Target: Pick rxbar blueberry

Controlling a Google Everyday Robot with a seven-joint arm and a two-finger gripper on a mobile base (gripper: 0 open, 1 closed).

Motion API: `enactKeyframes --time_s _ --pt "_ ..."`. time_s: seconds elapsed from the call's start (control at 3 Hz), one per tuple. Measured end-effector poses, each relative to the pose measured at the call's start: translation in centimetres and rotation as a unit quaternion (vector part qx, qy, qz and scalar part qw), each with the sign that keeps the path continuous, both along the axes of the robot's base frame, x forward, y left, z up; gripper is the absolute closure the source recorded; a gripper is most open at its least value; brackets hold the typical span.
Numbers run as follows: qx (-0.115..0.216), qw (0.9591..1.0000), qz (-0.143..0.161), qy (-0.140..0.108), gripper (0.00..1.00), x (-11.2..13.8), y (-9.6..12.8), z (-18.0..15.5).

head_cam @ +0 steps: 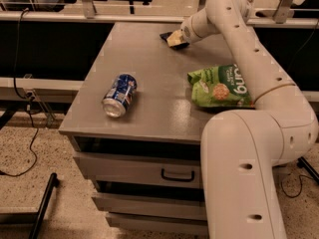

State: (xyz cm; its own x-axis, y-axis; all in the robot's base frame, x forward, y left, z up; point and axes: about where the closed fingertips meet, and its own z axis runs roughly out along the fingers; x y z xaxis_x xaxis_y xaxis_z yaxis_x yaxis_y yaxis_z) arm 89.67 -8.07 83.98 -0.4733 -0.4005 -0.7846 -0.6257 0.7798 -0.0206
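Note:
The rxbar blueberry (165,35) is a small dark flat bar at the far side of the grey cabinet top (154,83). Only its left end and near right end show past my gripper. My gripper (175,39) is right on top of the bar, at the end of the white arm that reaches in from the right. The rest of the bar is hidden under the gripper.
A blue soda can (119,94) lies on its side at the front left of the top. A green snack bag (219,86) lies at the right, next to my arm. Drawers with a handle (178,175) are below the front edge. A rail runs behind the cabinet.

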Motion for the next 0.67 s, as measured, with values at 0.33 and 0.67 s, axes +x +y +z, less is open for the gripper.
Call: enactKeyframes --time_s 0.33,0.67 --pt "0.008 0.9977 0.051 -0.044 1.0 -1.4 0.1 3.7" --pt "0.019 0.9884 0.113 -0.1 1.0 -3.5 0.0 8.0"
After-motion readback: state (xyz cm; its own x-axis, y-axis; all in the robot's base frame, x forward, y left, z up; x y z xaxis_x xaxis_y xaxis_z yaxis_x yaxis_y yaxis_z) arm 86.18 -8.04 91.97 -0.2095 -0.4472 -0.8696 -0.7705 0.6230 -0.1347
